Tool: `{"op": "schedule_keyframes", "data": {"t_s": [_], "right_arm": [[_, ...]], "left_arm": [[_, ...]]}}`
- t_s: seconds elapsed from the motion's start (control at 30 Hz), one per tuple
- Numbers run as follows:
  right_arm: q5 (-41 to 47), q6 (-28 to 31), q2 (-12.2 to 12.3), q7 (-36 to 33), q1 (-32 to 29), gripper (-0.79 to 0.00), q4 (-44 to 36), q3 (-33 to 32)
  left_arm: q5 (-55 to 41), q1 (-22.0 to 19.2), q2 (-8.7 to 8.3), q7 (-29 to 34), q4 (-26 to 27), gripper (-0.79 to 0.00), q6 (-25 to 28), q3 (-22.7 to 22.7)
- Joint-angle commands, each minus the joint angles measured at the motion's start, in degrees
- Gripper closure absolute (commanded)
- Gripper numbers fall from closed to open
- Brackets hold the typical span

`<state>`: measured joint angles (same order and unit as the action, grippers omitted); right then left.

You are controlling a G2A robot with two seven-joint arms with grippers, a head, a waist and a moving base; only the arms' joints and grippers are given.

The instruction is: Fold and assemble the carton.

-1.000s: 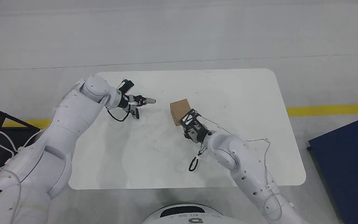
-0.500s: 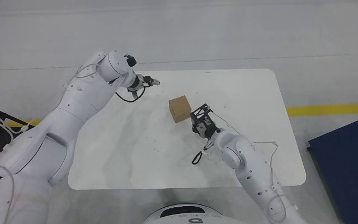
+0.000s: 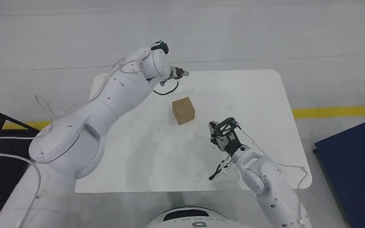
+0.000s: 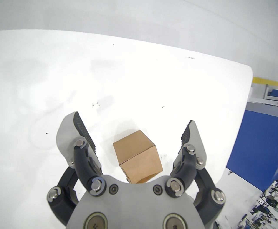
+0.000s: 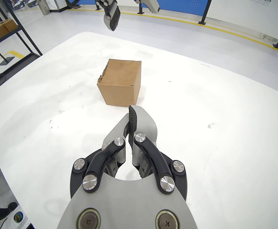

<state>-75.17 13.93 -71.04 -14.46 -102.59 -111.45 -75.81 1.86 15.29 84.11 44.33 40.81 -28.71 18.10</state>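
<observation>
Top view showed the carton (image 3: 183,110) standing as a closed brown cube on the white table (image 3: 256,97), a little to the far side of the table's middle, with neither arm touching it. The left gripper (image 3: 183,72) hung at the table's far edge, beyond the carton and well apart from it. The right gripper (image 3: 222,130) was on the near side of the carton, toward the robot's right, near it but clear of it.

From the left wrist, the left gripper (image 4: 133,120) had its fingers spread wide with nothing between them. The carton (image 4: 139,159) stood farther off on the table (image 4: 65,76), with its top flaps shut flat.

From the right wrist, the right gripper (image 5: 131,111) had its two fingers pressed together, pad against pad, holding nothing. Its tips pointed at the carton (image 5: 120,86), which stood just beyond them on the table (image 5: 195,108). One upper edge of the carton looked ragged and torn at a corner, while the other faces were smooth. Across the table the left gripper (image 5: 132,13) hung raised above the far edge, with its fingers apart.

A yellow line (image 3: 331,111) ran along the grey floor past the table's right end, and a blue panel (image 4: 256,141) stood on that side.
</observation>
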Motion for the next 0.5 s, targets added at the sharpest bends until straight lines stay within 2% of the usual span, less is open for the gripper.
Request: {"op": "schedule_keyframes", "data": {"t_s": [0.0, 0.13, 0.23, 0.33, 0.47], "right_arm": [[-0.21, 0.07, 0.16, 0.77, -1.17, 0.0, -0.82, -0.75], [-0.12, 0.33, 0.43, 2.55, -3.06, 0.0, -2.44, -2.1], [-0.23, 0.62, 0.6, 3.42, -4.19, 0.0, -3.31, -2.69], [-0.58, 0.67, 0.73, 3.77, -4.95, 0.0, -3.81, -2.94], [-0.73, 0.54, 0.86, 4.17, -5.81, 0.0, -4.52, -3.2]], "left_arm": [[0.44, -0.23, 2.34, -0.23, -2.33, -0.785, -0.26, -1.21], [-0.54, -0.23, 6.03, 0.6, -7.91, -0.785, 1.64, -1.96], [-1.4, -0.19, 8.06, 0.71, -11.49, -0.785, 5.16, -1.79], [-3.21, -0.02, 9.29, 1.86, -15.07, -0.785, 10.42, -0.83], [-6.04, 0.23, 10.23, 7.68, -18.87, -0.785, 15.93, 0.54]]}}
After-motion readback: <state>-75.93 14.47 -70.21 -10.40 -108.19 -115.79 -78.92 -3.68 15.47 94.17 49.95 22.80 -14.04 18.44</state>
